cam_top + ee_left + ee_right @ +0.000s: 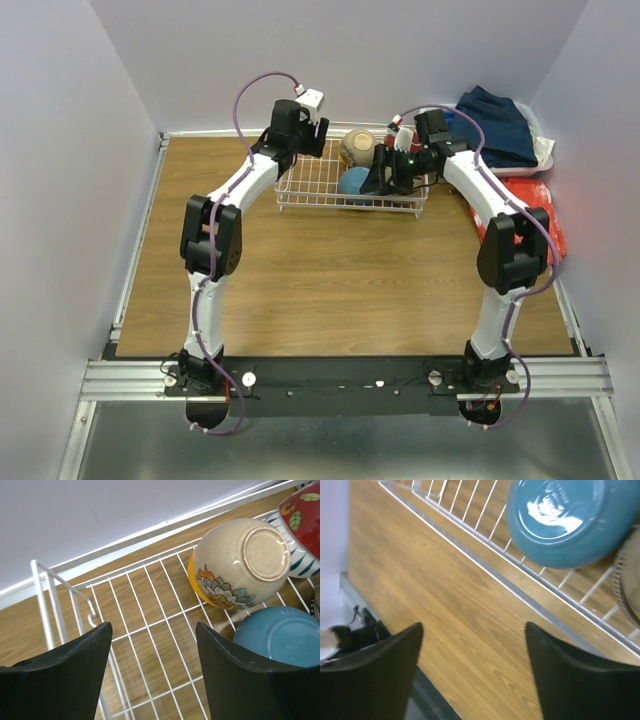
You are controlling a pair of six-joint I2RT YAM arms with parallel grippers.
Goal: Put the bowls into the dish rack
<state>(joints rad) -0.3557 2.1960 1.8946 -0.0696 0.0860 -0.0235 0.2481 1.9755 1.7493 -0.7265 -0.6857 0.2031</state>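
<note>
My left gripper (154,630) hovers over the bare left part of the white wire-grid dish rack (150,605), black jaws wide apart, holding nothing. My right gripper (474,627) hangs at the rack's near rim, over the brown wooden table (445,600), jaws also apart and empty. Inside the rack, toward its right end, a tan floral ceramic bowl (240,560) lies tipped, base showing. A yellow bowl (194,580) peeks from behind it, with a red leaf-patterned bowl (302,510) just beside. A glossy blue bowl (280,635) sits close to the near rim.
</note>
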